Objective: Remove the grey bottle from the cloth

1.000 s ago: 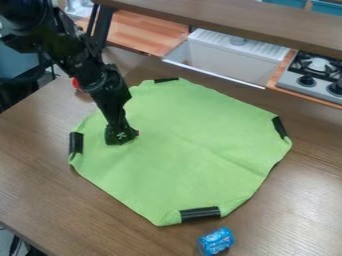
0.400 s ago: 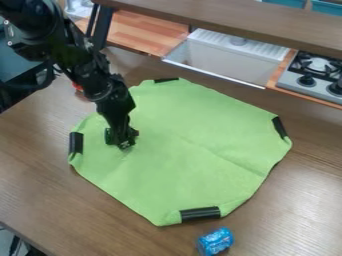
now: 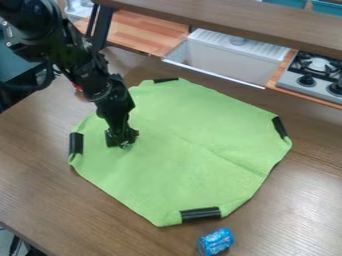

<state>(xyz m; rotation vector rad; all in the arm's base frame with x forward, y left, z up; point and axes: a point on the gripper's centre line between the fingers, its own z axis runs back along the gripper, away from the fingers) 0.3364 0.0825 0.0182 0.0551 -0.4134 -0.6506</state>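
Bottle whereabouts cannot be told for certain; it may be at or behind the gripper (image 3: 123, 139), but that is a guess from the task. The gripper hangs low over the cloth (image 3: 194, 150), at the part toward the tabletop's (image 3: 50, 185) left edge, and is either touching the fabric or just above it. Such a low pose would suit taking hold of something lying there, or lifting it away. The hand is about half closed; whether it is pinching anything, one cannot tell. The cloth lies broadly flat, with a faint crease, and dark strips sit at its cut-off corners, one of them (image 3: 200, 214) toward the tabletop's near edge and another (image 3: 76, 143) toward the left edge; presumably they keep the fabric from sliding or bunching. The blue can (image 3: 216, 241) rests on the bare wood just beyond the near strip, apart from the cloth, so it probably needs no handling. As for the bottle's direction, neither the way its neck points nor the line of its long axis can be made out. If it is in the grip, the next move calls for a lift clear of the fabric before going sideways, since a low drag could ruck the cloth.
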